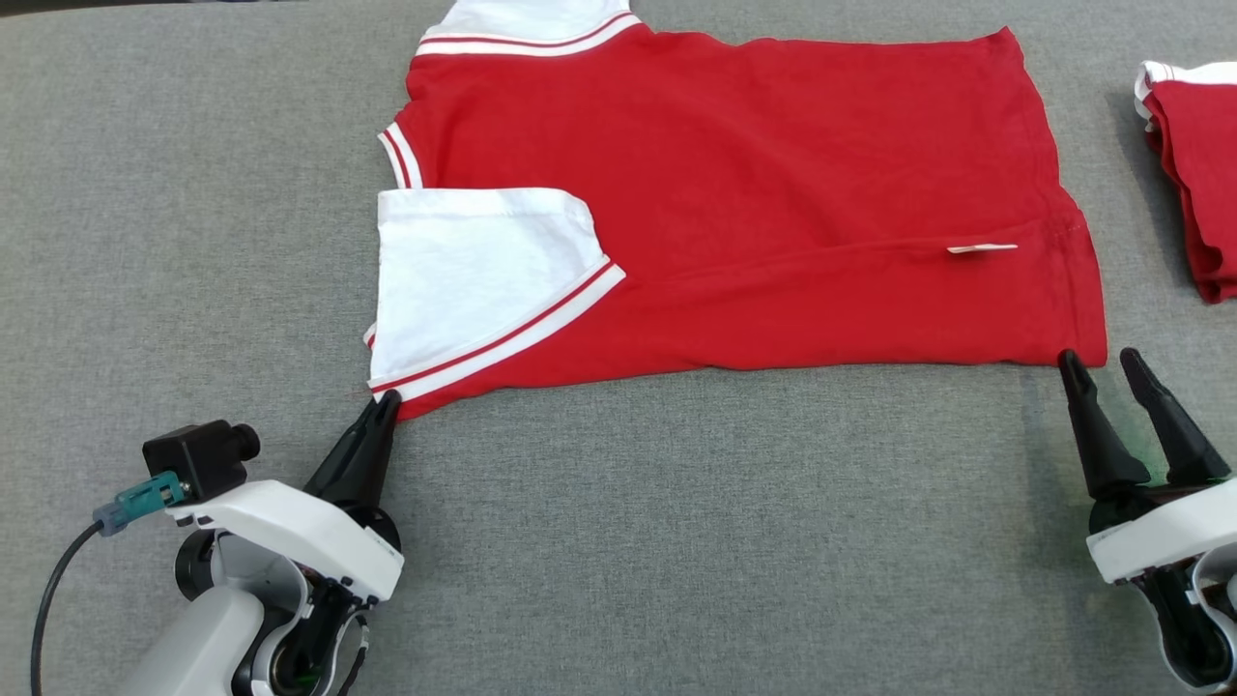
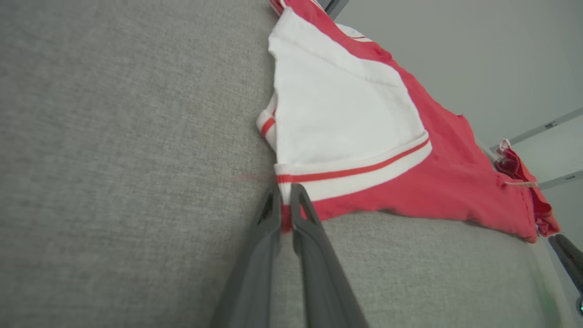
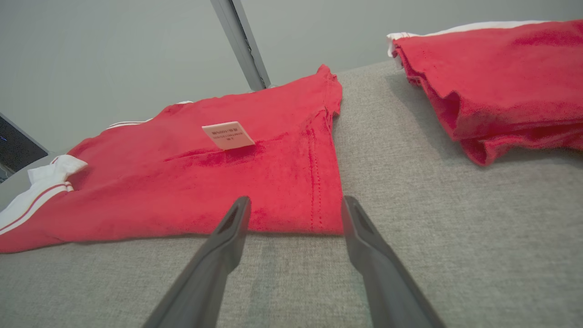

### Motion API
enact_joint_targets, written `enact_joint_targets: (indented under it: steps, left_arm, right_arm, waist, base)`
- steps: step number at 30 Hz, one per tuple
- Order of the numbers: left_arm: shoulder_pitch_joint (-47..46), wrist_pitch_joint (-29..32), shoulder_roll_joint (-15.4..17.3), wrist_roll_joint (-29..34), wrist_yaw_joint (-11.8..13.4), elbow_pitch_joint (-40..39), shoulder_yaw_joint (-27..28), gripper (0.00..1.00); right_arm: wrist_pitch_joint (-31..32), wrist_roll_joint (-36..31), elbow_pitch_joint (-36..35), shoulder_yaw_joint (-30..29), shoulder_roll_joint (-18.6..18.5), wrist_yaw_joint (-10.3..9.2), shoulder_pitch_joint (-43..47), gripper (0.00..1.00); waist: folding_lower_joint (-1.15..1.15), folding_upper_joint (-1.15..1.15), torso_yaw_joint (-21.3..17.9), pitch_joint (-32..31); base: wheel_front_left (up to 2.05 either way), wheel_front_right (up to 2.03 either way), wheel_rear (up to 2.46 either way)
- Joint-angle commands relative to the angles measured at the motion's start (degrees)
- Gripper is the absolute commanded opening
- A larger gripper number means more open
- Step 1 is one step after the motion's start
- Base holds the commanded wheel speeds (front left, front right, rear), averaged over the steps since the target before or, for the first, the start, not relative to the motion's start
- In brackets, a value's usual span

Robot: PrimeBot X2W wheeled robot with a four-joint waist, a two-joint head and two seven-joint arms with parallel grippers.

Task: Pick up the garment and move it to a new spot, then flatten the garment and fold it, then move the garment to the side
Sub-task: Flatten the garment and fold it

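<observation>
The garment (image 1: 773, 203) is a red shirt with white sleeves and striped trim, lying flat and partly folded on the grey table (image 1: 618, 541). Its white sleeve (image 1: 474, 271) is folded onto the red body. My left gripper (image 1: 385, 406) is shut on the garment's near left corner; in the left wrist view the gripper (image 2: 285, 200) pinches the red and white hem (image 2: 285, 217) between its fingers. My right gripper (image 1: 1100, 365) stands open at the near right corner, its fingers (image 3: 237, 223) straddling the hem corner (image 3: 325, 214) without closing on it. A small white label (image 3: 227, 135) lies on the red cloth.
A second red garment (image 1: 1198, 155), folded in a pile, lies at the table's far right, also in the right wrist view as the folded pile (image 3: 496, 77). Bare grey cloth table spreads in front of and left of the shirt. A grey wall and a metal post (image 3: 241, 43) stand beyond.
</observation>
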Motion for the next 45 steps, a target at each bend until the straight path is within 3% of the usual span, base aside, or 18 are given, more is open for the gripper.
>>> enact_joint_targets:
  steps: [1,13,14,15,16,27,35,45]
  left_arm:
    - [1.1,-0.3,0.7,0.4,-0.3,0.0,0.1,0.0]
    - [-1.4,1.0,3.2,2.0,0.9,-3.3,0.1,0.0]
    - [-1.6,1.0,3.3,2.1,1.1,-3.5,0.1,0.0]
    - [-1.7,1.2,3.4,2.3,1.1,-3.6,-0.1,0.0]
    - [-1.7,1.2,3.4,2.4,1.1,-3.8,-0.2,0.0]
    - [3.8,1.8,6.3,2.4,2.1,-9.0,-0.8,0.0]
    - [12.9,3.5,9.7,2.1,6.4,-18.2,-2.2,0.0]
    - [20.7,5.1,13.0,3.1,10.7,-26.3,-4.1,0.0]
  right_arm:
    - [-0.3,2.2,1.3,0.3,0.5,-0.12,-1.1,1.0]
    - [1.1,10.5,8.9,7.1,1.1,-0.08,-6.5,1.0]
    - [1.1,11.1,9.0,7.9,1.0,-0.08,-6.8,0.47]
    - [1.0,11.7,8.9,8.9,0.7,-0.08,-7.0,0.05]
    - [0.9,12.3,8.7,9.6,0.3,-0.08,-7.0,0.0]
    - [-0.3,15.3,3.1,10.7,-8.4,-0.14,-1.6,0.0]
    - [-0.3,15.4,-2.9,11.3,-13.8,-0.14,5.8,0.0]
    - [-0.3,14.4,-9.5,5.4,-16.6,-0.14,18.1,0.0]
  waist:
    - [0.0,0.0,0.3,-0.2]
    - [0.0,0.0,1.3,0.2]
    - [0.0,0.0,1.4,0.2]
    - [0.0,0.0,1.5,0.2]
    - [0.0,0.0,1.6,0.1]
    - [0.0,0.0,1.4,-2.4]
    - [0.0,0.0,0.8,-4.0]
    - [0.0,0.0,2.4,-4.2]
  base:
    - [0.0,0.0,0.0]
    - [0.0,0.0,0.0]
    - [0.0,0.0,0.0]
    - [0.0,0.0,0.0]
    - [0.0,0.0,0.0]
    - [0.0,0.0,0.0]
    - [0.0,0.0,0.0]
    - [0.0,0.0,0.0]
